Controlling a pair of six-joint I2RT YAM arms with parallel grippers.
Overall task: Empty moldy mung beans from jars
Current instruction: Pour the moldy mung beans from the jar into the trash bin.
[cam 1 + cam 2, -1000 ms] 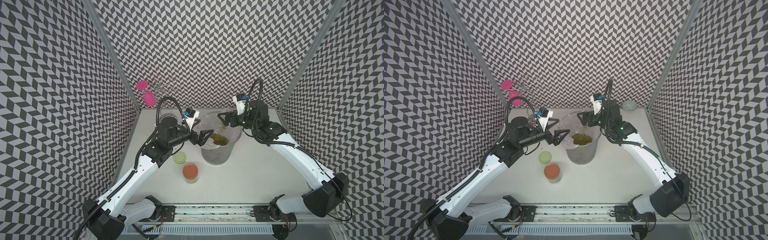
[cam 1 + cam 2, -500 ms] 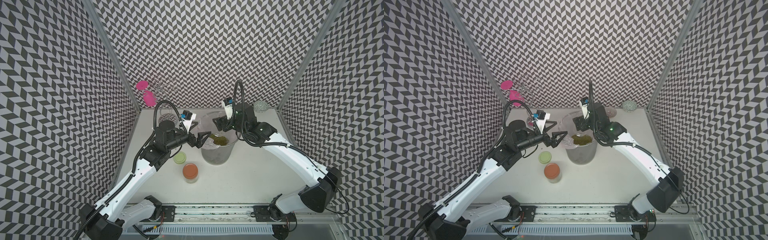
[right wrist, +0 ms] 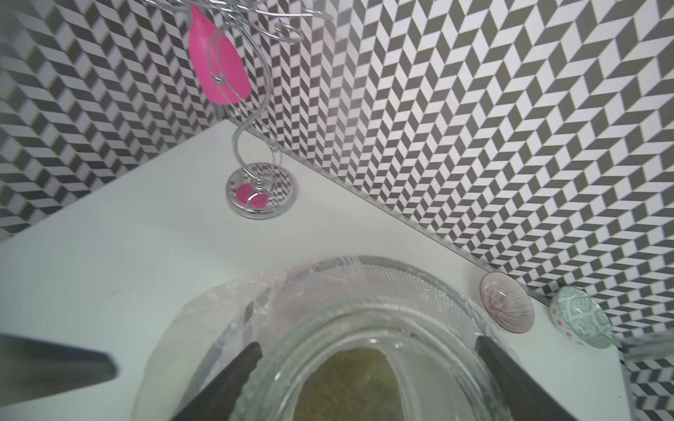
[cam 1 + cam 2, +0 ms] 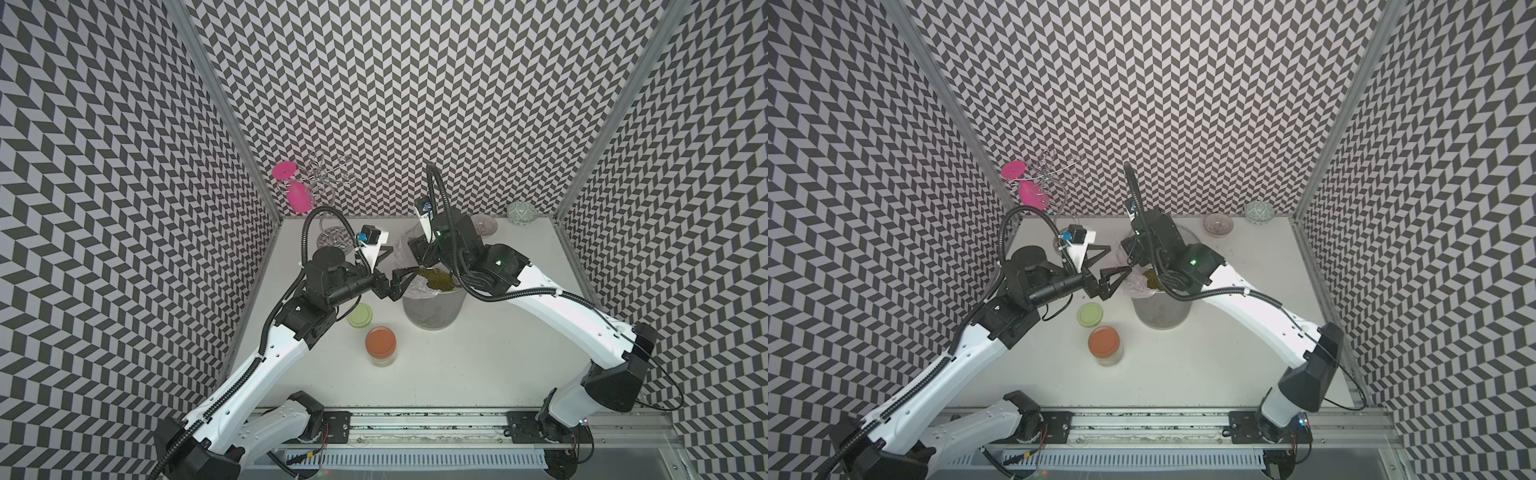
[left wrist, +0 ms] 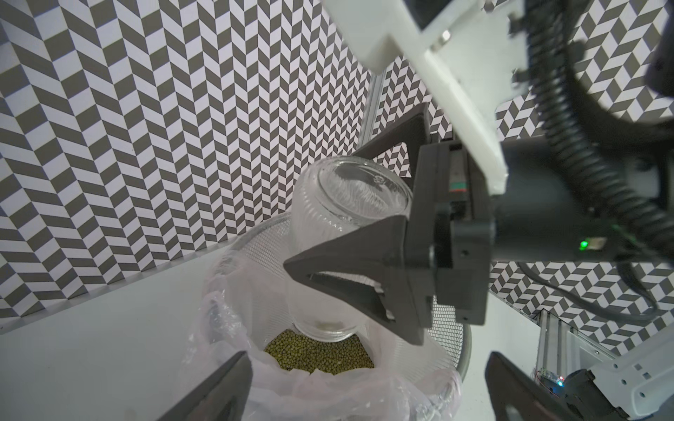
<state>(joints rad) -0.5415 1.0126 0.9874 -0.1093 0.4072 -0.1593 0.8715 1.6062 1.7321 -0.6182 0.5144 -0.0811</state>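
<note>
Over the one lined bin [image 4: 432,311] the right gripper [image 3: 368,368] clamps an upturned jar [image 5: 346,204]; the left gripper [image 4: 405,284] gapes wide beside the rim. A second, orange-lidded jar [image 4: 380,345] stands on the bench [image 4: 498,374] near seemingly one loose green lid [image 4: 360,315]. The mung beans [image 5: 321,355] lie just under the held mouth.

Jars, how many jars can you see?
2. An upside-down jar is held over the bin; an orange-lidded jar stands on the table. None seems hidden.

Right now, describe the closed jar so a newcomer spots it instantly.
Start at the grey bin mid-table. In front of it, toward the rail, stands a squat glass jar. Its orange-brown lid sets it apart from the loose pale green lid beside it.
</note>
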